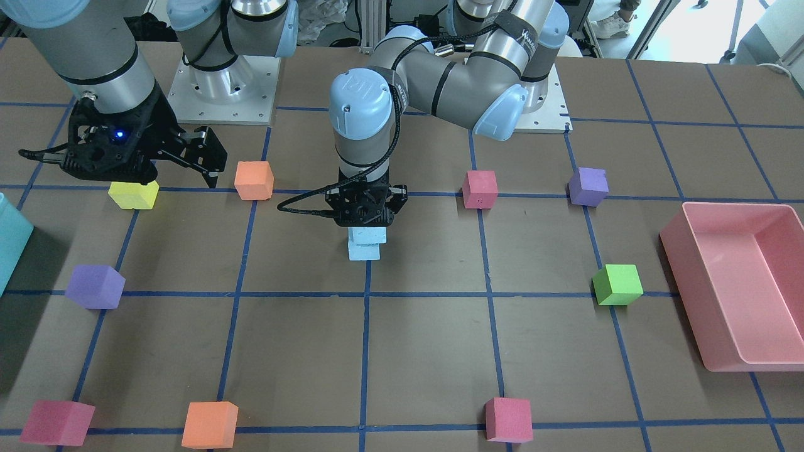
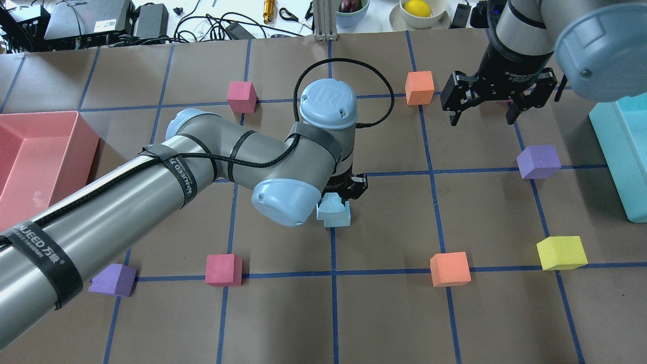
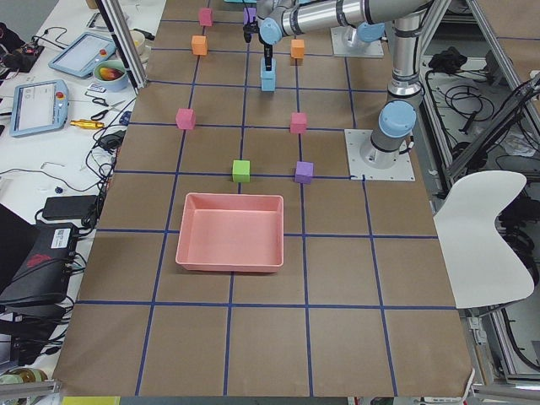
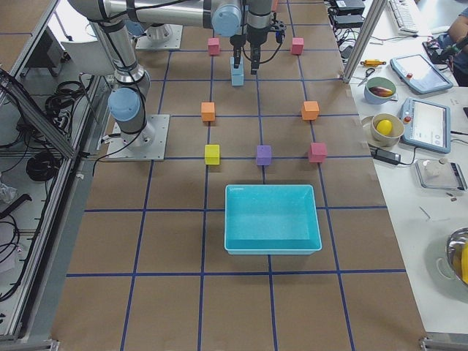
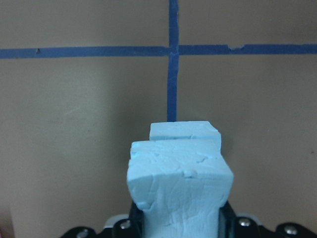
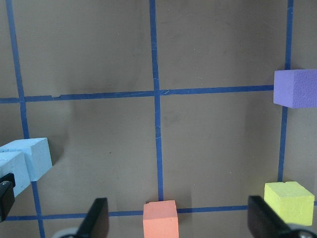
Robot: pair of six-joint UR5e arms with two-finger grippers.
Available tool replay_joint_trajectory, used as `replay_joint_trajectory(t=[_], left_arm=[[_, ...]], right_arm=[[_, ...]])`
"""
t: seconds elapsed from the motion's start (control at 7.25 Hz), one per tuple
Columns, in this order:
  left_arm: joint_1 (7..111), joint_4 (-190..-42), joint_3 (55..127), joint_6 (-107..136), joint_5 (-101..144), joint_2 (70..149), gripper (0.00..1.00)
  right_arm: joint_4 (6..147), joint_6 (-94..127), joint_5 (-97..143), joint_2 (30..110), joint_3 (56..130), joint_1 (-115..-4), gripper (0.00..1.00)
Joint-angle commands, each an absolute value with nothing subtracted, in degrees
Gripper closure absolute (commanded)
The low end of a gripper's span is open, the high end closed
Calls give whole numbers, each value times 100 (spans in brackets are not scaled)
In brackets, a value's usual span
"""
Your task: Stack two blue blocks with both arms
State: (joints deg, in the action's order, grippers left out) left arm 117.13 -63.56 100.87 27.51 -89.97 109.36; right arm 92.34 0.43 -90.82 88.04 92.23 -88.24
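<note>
Pink bin, teal bin well apart; left jaws grip top blue block; right jaws wide.

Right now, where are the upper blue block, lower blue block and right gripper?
upper blue block (image 1: 366, 236): front-facing view, its front face.
lower blue block (image 1: 365, 252): front-facing view, its front face.
right gripper (image 2: 481, 120): overhead view, midway between its fingertips.

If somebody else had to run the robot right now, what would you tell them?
Left gripper: shut on the top blue block, which is on or just above the bottom blue block at mid-table, a little offset.
Right gripper: open, empty, hovering off to the side.
Done: stack nearly made.
Left to do: open the left gripper and lift it away.
</note>
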Motion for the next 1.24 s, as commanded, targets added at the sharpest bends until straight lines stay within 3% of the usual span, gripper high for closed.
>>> replay_joint_trajectory(t=[0.0,1.1], left_arm=[[11716,-6058,10195,2751,-8991,10986,100],[11663,-5837,10116,2733,-8894,10960,97]], right_arm=[[9063,70,-9106,8850,9211,-8781,0],[8912,70,-9053,9140,9159,-8815,0]])
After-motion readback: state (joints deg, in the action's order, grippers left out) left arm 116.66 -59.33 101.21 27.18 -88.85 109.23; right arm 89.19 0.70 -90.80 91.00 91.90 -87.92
